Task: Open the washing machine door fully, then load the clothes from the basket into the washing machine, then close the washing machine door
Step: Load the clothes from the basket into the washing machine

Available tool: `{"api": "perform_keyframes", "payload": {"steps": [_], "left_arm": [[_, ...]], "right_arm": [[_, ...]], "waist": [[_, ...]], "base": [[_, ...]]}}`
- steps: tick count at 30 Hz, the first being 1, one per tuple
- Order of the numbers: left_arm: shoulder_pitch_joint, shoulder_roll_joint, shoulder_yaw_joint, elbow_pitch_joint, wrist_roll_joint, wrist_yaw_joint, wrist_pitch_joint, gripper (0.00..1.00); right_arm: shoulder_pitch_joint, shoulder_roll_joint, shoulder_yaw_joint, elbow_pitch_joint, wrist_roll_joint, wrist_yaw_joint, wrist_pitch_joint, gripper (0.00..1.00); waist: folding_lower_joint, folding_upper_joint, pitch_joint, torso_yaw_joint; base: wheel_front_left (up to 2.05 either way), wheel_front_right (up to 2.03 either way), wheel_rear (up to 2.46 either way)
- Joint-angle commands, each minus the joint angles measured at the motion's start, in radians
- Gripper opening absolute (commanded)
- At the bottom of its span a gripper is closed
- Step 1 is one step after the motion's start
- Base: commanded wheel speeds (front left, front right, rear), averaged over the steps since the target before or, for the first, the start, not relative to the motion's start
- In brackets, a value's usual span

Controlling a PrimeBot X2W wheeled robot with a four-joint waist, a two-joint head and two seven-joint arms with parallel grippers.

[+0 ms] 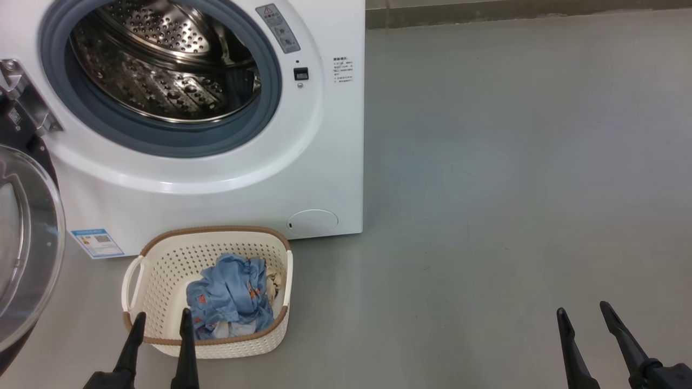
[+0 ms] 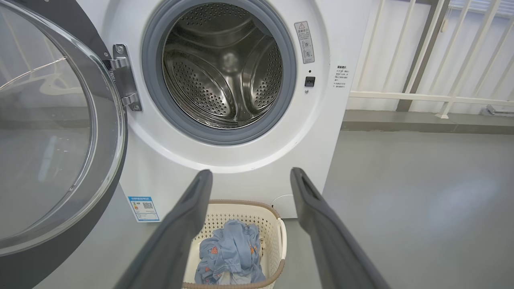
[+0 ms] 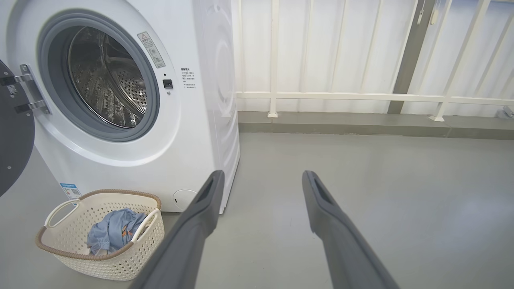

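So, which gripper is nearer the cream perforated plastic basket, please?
Left: the left gripper is by the basket's near rim; the right gripper is far to its right.

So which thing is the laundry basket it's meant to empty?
Find the big white washing machine with its round door swung open. On the grey floor right before it sits the basket: small, cream, perforated, brown-rimmed, holding crumpled light blue clothes.

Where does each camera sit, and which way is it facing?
Head view: on the head, looking down at the basket before the washing machine; open left gripper and right gripper show.
Left wrist view: left wrist, facing the drum head-on; own fingers.
Right wrist view: right wrist, facing floor and railing beside the machine; own fingers.
Shared: the clothes in the basket.
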Motion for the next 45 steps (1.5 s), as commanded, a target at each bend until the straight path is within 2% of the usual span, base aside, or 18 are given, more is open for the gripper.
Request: {"api": "perform_keyframes", "payload": {"steps": [1, 10, 27, 45], "left_arm": [[-0.018, 0.020, 0.029, -0.030, 0.006, 0.018, -0.008, 1.00], [-0.020, 0.024, 0.021, -0.029, 0.008, 0.027, -0.009, 1.00], [-0.022, 0.035, 0.004, -0.026, -0.003, 0.023, -0.009, 1.00], [-0.018, 0.045, -0.005, -0.020, -0.011, 0.036, -0.013, 1.00]], "right_arm": [[-0.020, -0.010, 0.022, -0.025, -0.006, 0.006, -0.005, 1.00], [-0.021, -0.009, 0.018, -0.027, -0.006, 0.006, -0.005, 1.00], [-0.023, -0.011, 0.021, -0.024, -0.005, 0.006, -0.005, 1.00], [-0.021, -0.014, 0.023, -0.024, -0.005, 0.006, -0.005, 1.00]], "waist": [[0.0000, 0.0000, 0.000, -0.002], [0.0000, 0.0000, 0.000, -0.003], [0.0000, 0.0000, -0.001, 0.003], [0.0000, 0.0000, 0.002, 0.002]], "base": [[0.37, -0.37, 0.00], [0.98, -0.98, 0.00], [1.72, -1.72, 0.00], [0.16, -0.16, 0.00]]}}
